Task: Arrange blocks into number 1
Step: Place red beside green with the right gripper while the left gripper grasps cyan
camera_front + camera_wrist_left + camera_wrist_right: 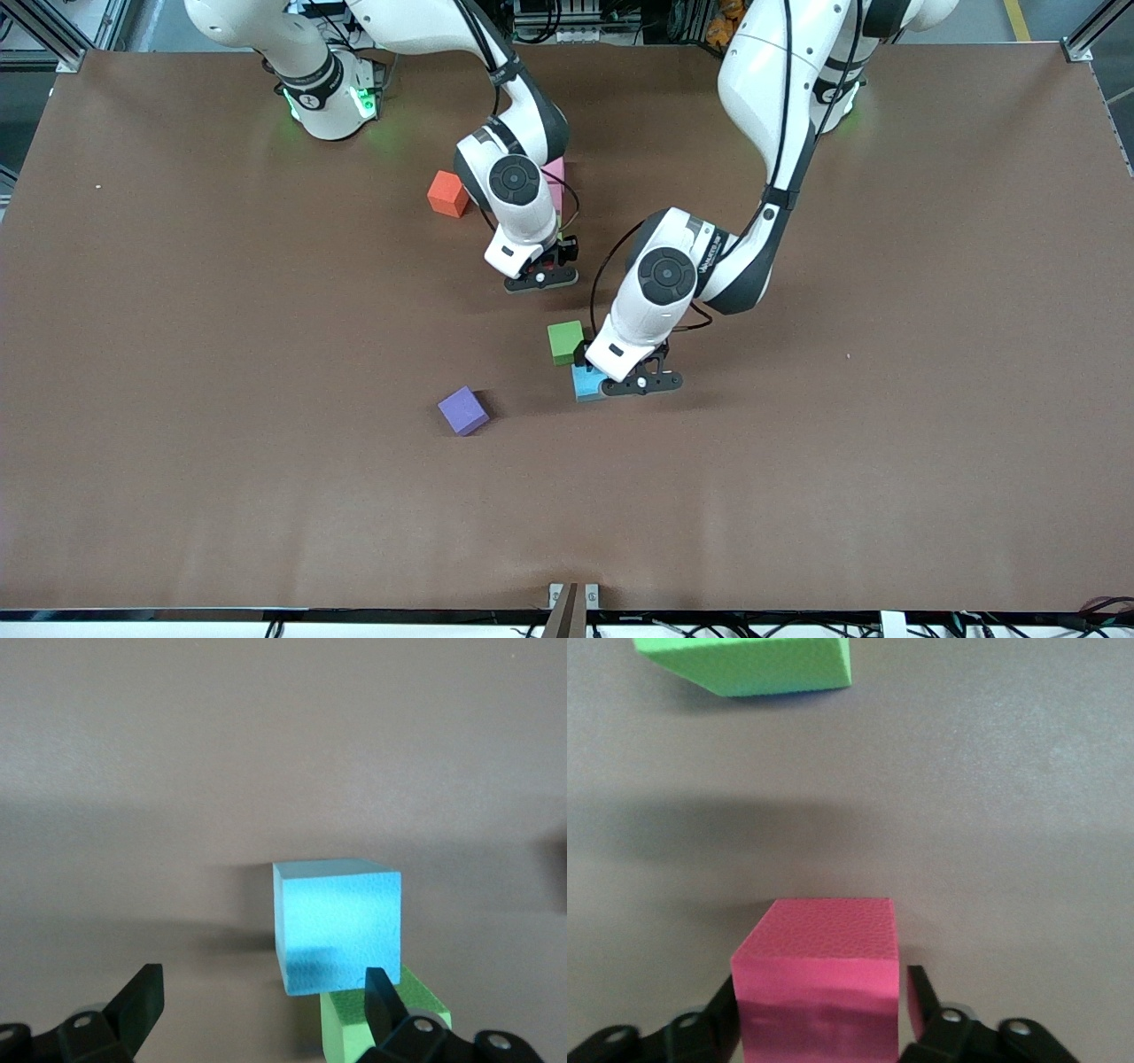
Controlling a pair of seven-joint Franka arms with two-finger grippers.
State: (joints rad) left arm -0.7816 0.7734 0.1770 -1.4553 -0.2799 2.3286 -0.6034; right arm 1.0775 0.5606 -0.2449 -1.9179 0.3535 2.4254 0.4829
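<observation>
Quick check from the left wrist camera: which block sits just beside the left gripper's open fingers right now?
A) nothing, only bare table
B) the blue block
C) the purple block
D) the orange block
B: the left wrist view shows the blue block on the table just beside the spread fingers of the left gripper, with a green block beside it.

Right gripper (540,280) low over mid table (886,443), fingers spread, flanked block (822,979) on the table between them, slight gap at one finger. Two base-side blocks (448,194) (555,182) lie farther from the front camera than the flanked block, one partly hidden by the right arm. Left gripper (645,383) low, fingers wide, nothing between. Front block (337,926) just beside its fingertips, toward the right arm's end. Neighbour block (565,342) touches the front block, farther from camera. Lone block (462,410) sits apart, further toward the right arm's end, slightly nearer the camera.
</observation>
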